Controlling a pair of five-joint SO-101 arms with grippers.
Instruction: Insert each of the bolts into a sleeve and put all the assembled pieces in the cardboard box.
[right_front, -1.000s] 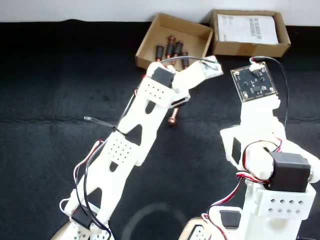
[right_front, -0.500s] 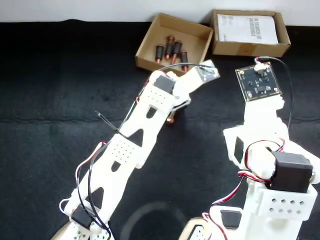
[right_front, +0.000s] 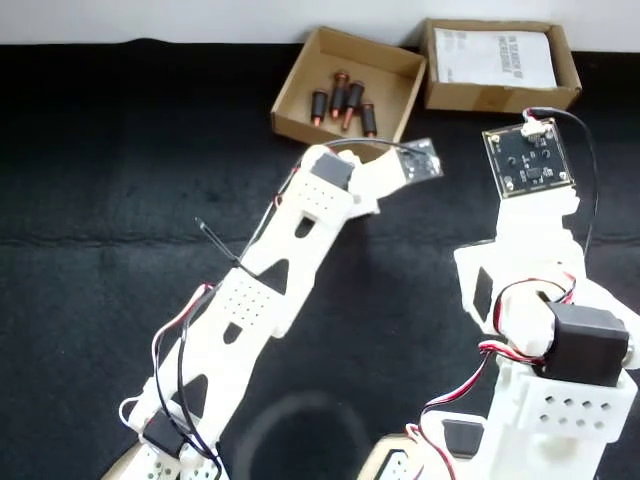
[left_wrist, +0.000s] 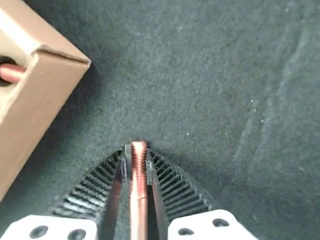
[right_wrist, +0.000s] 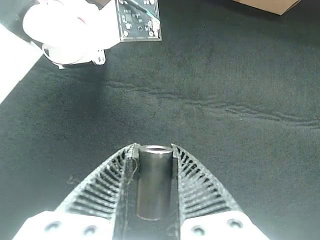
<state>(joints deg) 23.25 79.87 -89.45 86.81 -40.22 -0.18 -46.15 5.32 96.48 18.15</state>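
The left hand is clamped narrow on a copper-coloured bolt. The bolt lies lengthwise between the 2 ribbed black fingers, and its rounded end sits level with the fingertips, above the black cloth of the counter. A corner of the cardboard box stands close by, apart from the hand, and the end of a copper piece shows inside it.

The right hand is closed on a dark metal sleeve. The sleeve is gripped by its sides between the 2 fingers, with its open end at the fingertips. It hangs over bare cloth. Farther off on that side is the left arm's wrist, with its small circuit board.

From above, the left arm stretches diagonally across the counter, and its wrist ends just in front of the near wall of the cardboard box. 4 assembled pieces lie side by side on the floor of that box, dark sleeves with copper ends sticking out. The right arm stands well to the side of it, with its wrist toward the back of the counter. Behind it sits a second box holding a printed paper sheet, just beside the first box at the counter's far edge.
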